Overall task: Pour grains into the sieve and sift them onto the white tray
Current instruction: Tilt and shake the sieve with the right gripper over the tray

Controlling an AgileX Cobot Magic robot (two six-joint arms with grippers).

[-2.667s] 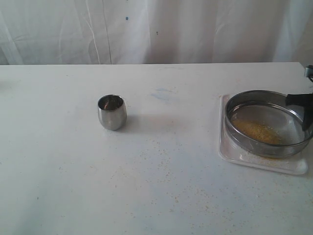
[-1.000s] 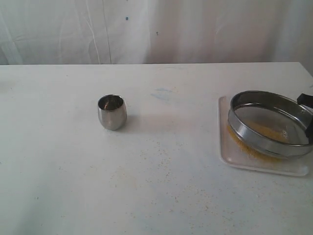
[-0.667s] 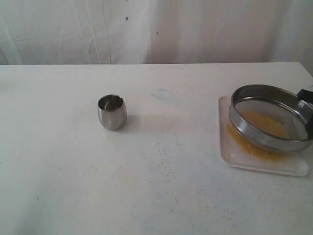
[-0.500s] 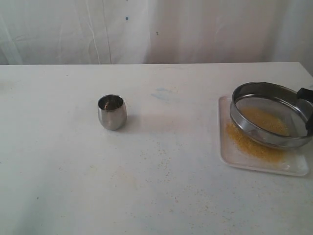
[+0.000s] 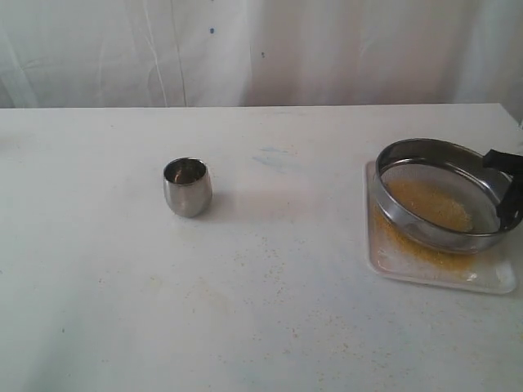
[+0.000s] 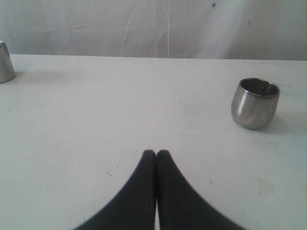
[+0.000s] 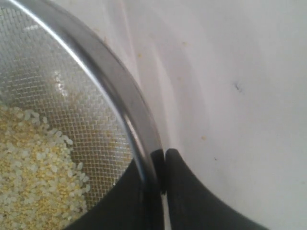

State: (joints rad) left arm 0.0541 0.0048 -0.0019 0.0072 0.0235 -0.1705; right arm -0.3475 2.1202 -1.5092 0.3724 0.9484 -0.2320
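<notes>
- Grains [image 5: 429, 204], golden yellow with paler ones mixed in, lie heaped on the mesh of the sieve [image 5: 445, 243]. More are spread beneath it on the white tray [image 5: 490, 282], thickest along the tray's left and near parts.
- Over that tray, at the right end of the table [image 5: 270, 327], the sieve covers most of the white surface. It looks tipped toward the near side, with its far rim higher. Whether its low edge touches the tray cannot be told.
- At the right side of the rim the right gripper [image 5: 508, 189] has the sieve in a tight pinch, one finger inside against the mesh and the other outside the steel wall.
- Loose specks of grain dot the table in the near middle.
- Left of centre a small steel cup [image 5: 187, 187] stands upright, well apart from the tray.
- Only its own wrist camera shows the left gripper [image 6: 157, 154]. Its fingertips are pressed together, holding nothing, well above the table with the cup near it.
- A second steel object [image 6: 4, 62] shows at the edge of that view, cut off.
- Behind the table's far edge hangs a white curtain [image 5: 327, 49].
</notes>
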